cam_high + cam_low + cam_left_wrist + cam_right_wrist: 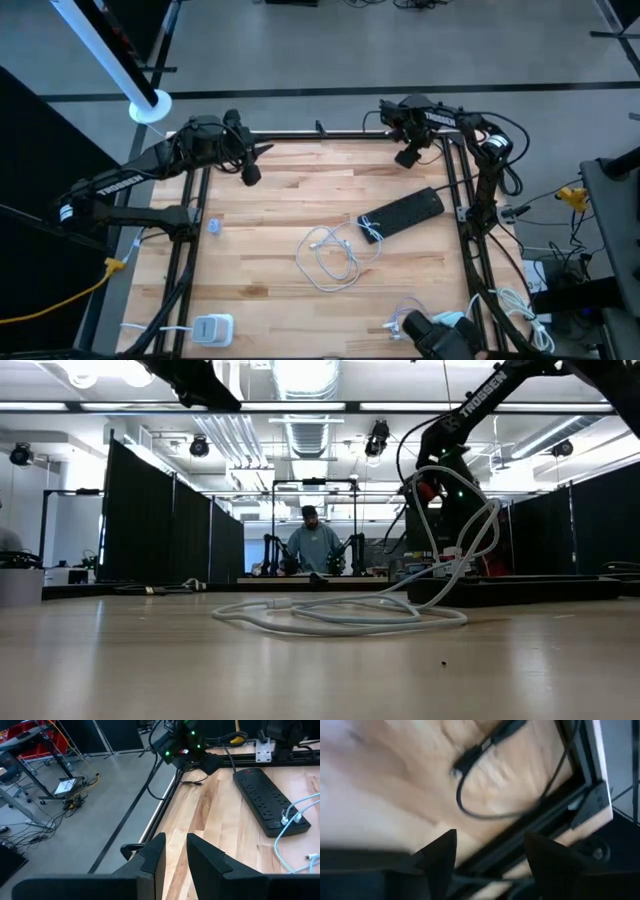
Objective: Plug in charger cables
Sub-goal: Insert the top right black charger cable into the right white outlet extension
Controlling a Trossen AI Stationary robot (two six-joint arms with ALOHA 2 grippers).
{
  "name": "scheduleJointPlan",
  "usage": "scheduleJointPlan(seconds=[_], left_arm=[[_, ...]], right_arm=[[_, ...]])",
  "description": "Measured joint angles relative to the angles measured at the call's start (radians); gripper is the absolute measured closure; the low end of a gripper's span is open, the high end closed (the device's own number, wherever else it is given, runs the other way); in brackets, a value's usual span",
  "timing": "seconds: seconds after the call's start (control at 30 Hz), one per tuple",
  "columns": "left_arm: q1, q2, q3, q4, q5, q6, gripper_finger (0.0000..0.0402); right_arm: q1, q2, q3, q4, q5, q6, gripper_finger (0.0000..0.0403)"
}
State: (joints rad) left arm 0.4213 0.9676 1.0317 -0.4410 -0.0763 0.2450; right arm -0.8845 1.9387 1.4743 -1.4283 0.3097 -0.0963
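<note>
Bench [280, 190]: light wood planks, edged with a black frame.

Power strip [402, 213]: black, long, lying at an angle on the bench's right half.

Charger block [211, 328]: white, near the bench's front left corner, with a white cord leading off to the left.

Small blue object [215, 226]: on the bench near the left rail; kind unclear.

Yellow cable [60, 298]: on the floor left of the bench.

White tube [112, 55]: slanting in above the far left corner.

Person [313, 542]: in a grey top, at a distant workstation.

Black partition panels [165, 525]: lining the room.
</note>
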Motion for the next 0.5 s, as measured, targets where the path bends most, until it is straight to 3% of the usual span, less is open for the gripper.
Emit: scheduleJointPlan(seconds=[0.33,0.5], left_arm=[[-0.002,0.0,0.0,-0.001,0.016,-0.078,0.0336],[-0.002,0.0,0.0,-0.003,0.048,-0.106,0.0336]], right_arm=[[0.01,0.177,0.06,-0.073,0.008,-0.02,0.0138],[0.03,0.234,0.09,-0.147,0.171,-0.103,0.0157]])
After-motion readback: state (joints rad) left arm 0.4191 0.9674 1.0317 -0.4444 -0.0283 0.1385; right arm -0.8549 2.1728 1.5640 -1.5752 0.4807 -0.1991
